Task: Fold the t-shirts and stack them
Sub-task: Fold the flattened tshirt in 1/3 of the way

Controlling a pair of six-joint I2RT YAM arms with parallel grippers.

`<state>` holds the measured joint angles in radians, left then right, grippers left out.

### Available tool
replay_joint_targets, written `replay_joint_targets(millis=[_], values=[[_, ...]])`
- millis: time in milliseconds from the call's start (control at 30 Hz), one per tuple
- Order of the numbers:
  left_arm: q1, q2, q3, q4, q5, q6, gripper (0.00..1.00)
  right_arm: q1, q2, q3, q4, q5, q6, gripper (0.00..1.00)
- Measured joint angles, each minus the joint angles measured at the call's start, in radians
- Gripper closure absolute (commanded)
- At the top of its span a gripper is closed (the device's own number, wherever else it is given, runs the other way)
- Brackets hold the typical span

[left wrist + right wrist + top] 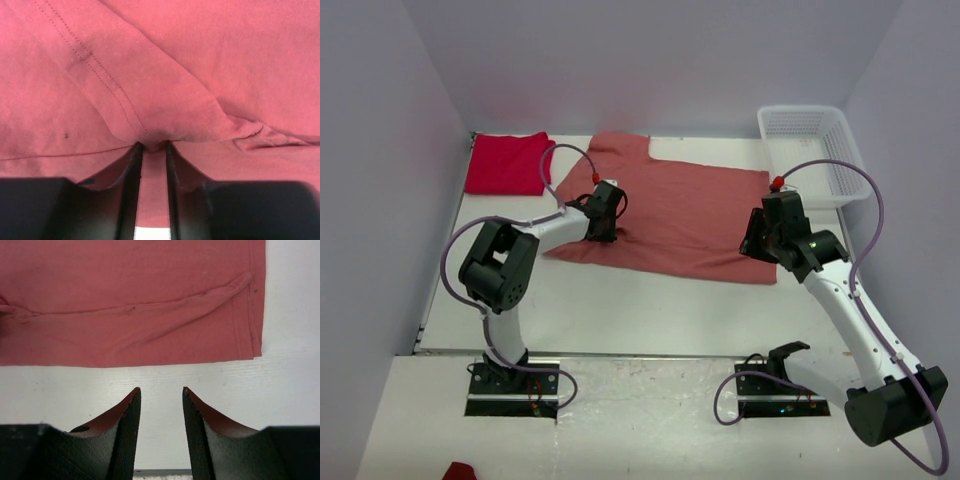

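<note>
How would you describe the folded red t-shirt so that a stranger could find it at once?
Start at the white table and go to its far left corner. The red t-shirt lies there, folded small; its neighbour, the pink t-shirt, is paler and spread wide.

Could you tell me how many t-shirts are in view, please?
2. The salmon-pink t-shirt lies spread across the middle of the table; the red t-shirt sits folded at the far-left corner. A small red item at the near-left edge is unidentifiable.
</note>
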<state>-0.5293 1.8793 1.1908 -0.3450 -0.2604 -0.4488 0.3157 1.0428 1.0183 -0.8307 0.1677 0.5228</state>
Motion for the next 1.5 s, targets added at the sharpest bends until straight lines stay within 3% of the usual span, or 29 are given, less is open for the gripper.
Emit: replay_joint_targets(millis=[67,100,667,1000,1033,1133,1167,1200,1233,1333,1500], values=[[0.001,0.008,0.004,0.0,0.0,0.002,0.89,-0.001,0.0,0.0,0.0,0.0,0.0,0.59],[0.001,0.012,0.005,0.0,0.0,0.005,1.0,-0.002,0.0,0.0,0.0,0.0,0.0,0.6],[0.004,0.017,0.022,0.003,-0.016,0.007,1.0,-0.002,0.02,0.0,0.001,-0.003,-0.001,0.6],[0.005,0.039,0.183,0.011,0.004,0.045,0.98,-0.002,0.043,0.0,0.002,-0.003,-0.002,0.6],[0.005,0.058,0.211,0.015,0.017,0.055,0.94,-0.002,0.047,0.0,0.003,-0.003,-0.002,0.6],[0.006,0.154,0.287,0.098,0.047,0.127,0.63,-0.002,0.064,0.0,0.011,-0.004,-0.004,0.6],[0.006,0.179,0.291,0.138,0.052,0.157,0.3,-0.002,0.07,-0.002,0.018,-0.006,-0.004,0.6],[0.006,0.201,0.286,0.182,0.06,0.192,0.04,-0.002,0.074,-0.005,0.026,-0.008,-0.004,0.6],[0.006,0.212,0.27,0.225,0.068,0.216,0.0,-0.002,0.078,-0.009,0.031,-0.011,-0.004,0.6],[0.009,0.191,0.163,0.347,0.087,0.282,0.0,-0.002,0.084,-0.022,0.039,-0.028,-0.004,0.6],[0.008,-0.029,-0.042,0.396,0.005,0.254,0.0,-0.002,0.082,-0.037,0.043,-0.037,-0.004,0.6]])
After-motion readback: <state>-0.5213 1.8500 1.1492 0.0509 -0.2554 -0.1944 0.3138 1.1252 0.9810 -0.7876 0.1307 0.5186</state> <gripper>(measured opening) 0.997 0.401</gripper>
